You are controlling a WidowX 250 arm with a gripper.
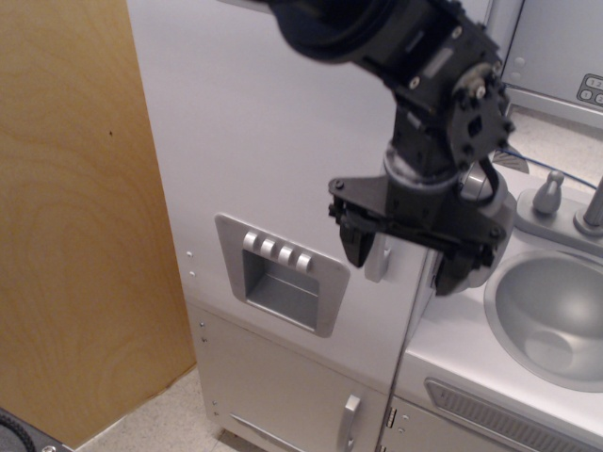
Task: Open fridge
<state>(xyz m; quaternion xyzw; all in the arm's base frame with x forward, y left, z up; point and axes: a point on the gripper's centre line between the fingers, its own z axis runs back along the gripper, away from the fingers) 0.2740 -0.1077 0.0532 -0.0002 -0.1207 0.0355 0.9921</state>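
Note:
The fridge (245, 141) is a tall white cabinet with its large door shut. A grey recessed dispenser panel (280, 273) with four buttons sits low on the door. My black gripper (405, 266) is open at the door's right edge, its fingers (357, 247) spread to either side of the door handle (379, 264). Only the handle's lower end shows between them; the rest is hidden behind the gripper. Whether the fingers touch the handle I cannot tell.
A smaller white lower door with a short handle (350, 422) sits below. To the right is the grey sink (551, 315) with a faucet (594, 209) and knob (547, 195). A grey phone-like handle (490, 202) hangs beside the fridge. A wooden panel (75, 217) stands at left.

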